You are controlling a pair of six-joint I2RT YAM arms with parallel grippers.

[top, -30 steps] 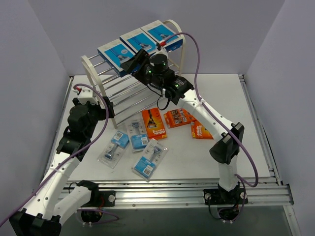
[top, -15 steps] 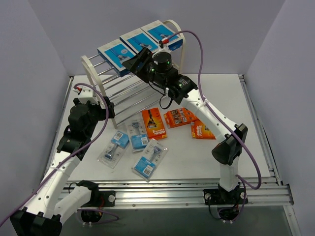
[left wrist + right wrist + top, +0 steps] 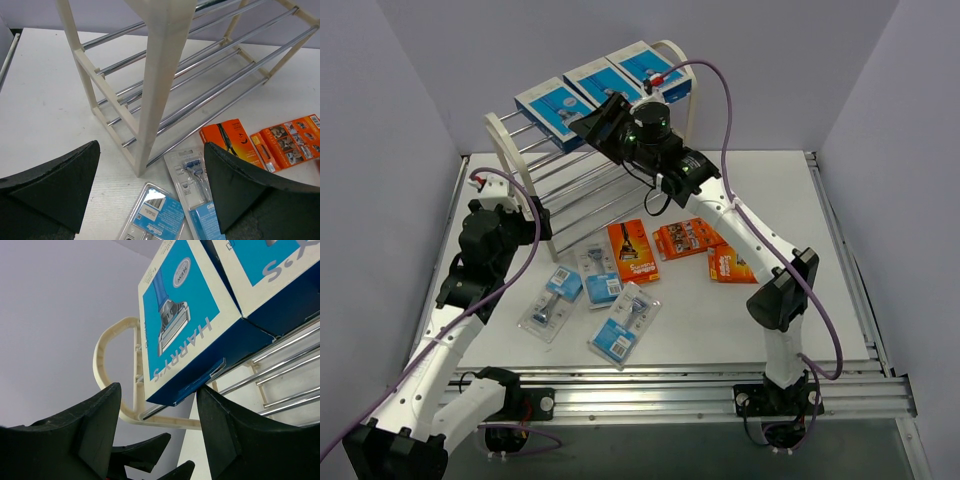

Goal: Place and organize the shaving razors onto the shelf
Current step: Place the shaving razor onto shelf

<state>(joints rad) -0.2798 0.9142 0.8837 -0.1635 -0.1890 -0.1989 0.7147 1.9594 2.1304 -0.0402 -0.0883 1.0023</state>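
3 blue boxes [image 3: 600, 82] line the top tier of the shelf [image 3: 512, 150], the right gripper [image 3: 159, 390] spread just under the end box [image 3: 185, 320], nudging it, while the left gripper [image 3: 150, 147] hangs wide and empty above 3 blister packs [image 3: 620, 330] and 3 orange packs [image 3: 685, 240] on the table [image 3: 790, 200].

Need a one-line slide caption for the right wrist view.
Right gripper, fingers apart, close to the end blue Harry's razor box resting on the shelf's top chrome rods.
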